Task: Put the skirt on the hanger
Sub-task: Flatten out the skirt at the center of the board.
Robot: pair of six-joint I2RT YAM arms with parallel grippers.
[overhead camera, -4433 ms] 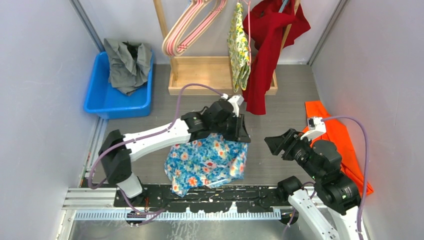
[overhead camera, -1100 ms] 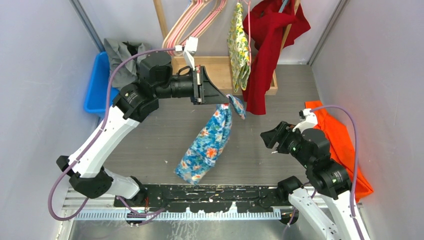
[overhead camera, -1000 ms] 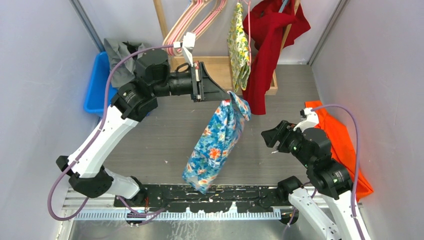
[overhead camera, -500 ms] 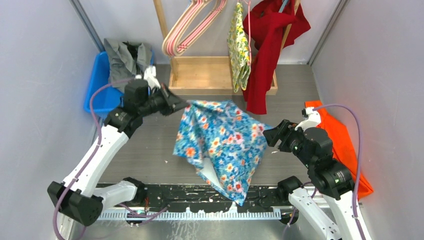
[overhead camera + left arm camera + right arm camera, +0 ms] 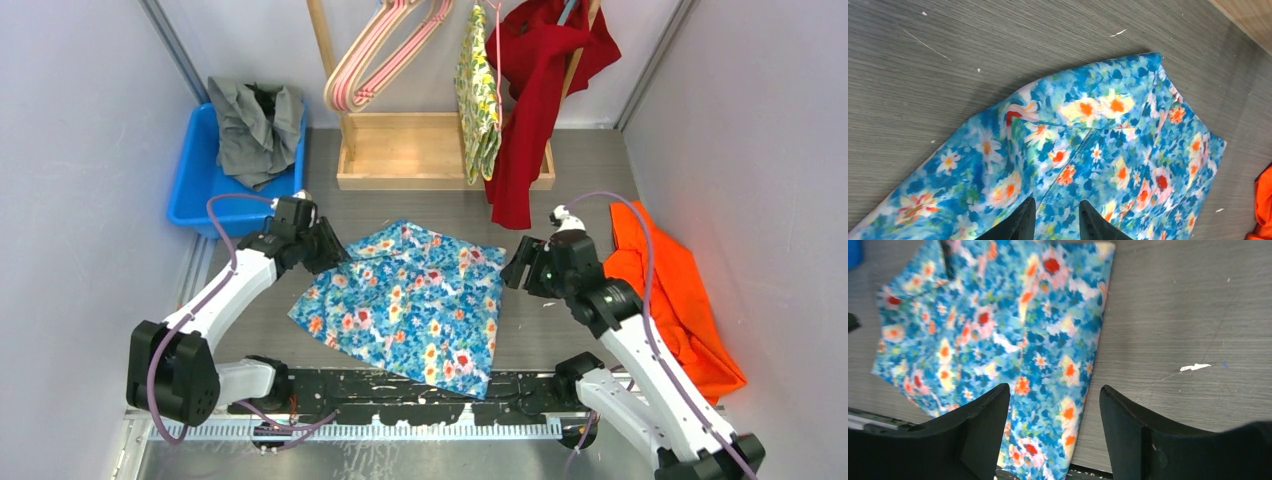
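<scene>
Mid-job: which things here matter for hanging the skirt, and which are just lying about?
For the job: floral skirt, pink hangers, wooden rack.
Lying about: blue bin, grey clothes in it, orange cloth, red garment and yellow floral garment on the rack.

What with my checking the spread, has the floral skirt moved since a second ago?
Yes. The floral skirt came down and away from the wooden rack base, now lying spread flat.
</scene>
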